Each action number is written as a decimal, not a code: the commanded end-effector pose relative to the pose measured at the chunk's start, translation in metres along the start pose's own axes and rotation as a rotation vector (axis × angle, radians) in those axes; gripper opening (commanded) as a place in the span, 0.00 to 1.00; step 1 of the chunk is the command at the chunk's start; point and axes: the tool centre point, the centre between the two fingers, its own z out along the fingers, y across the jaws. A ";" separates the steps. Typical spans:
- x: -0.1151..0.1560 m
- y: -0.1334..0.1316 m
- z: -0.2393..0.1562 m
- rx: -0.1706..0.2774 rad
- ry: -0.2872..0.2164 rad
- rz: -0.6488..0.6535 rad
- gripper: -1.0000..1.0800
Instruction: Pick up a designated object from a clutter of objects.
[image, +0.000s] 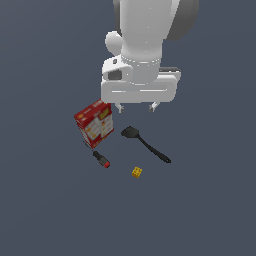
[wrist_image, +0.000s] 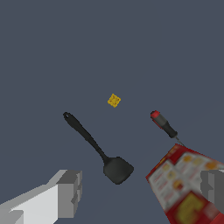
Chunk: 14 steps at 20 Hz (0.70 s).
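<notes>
All-black long-handled spatula (image: 145, 143), flat on the floor just beside the red-and-yellow printed box (image: 94, 123): probably light, rigid and thin, best pinched across its narrow handle mid-length. Gripper (image: 136, 107), fingers spread, empty, hangs above. Count: 1 spatula, 1 box, 1 short black red-tipped tool (image: 101, 159), 1 tiny yellow studded brick (image: 137, 172).

The black spatula (image: 145, 143) (wrist_image: 97, 149) lies flat on the grey floor near the middle of the exterior view. It is all black, with a flat wider head toward the upper left and a long thin handle running to the lower right. Nothing touches it; it lies apart from the red-and-yellow box (image: 95, 122) (wrist_image: 188, 186), the short red-tipped tool (image: 101, 159) (wrist_image: 164, 124) and the small yellow brick (image: 137, 172) (wrist_image: 114, 100).
</notes>
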 end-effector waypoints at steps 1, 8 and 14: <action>0.000 0.000 0.000 0.000 0.000 0.000 0.96; 0.001 -0.004 0.001 0.009 -0.010 -0.028 0.96; 0.001 -0.006 0.001 0.012 -0.014 -0.039 0.96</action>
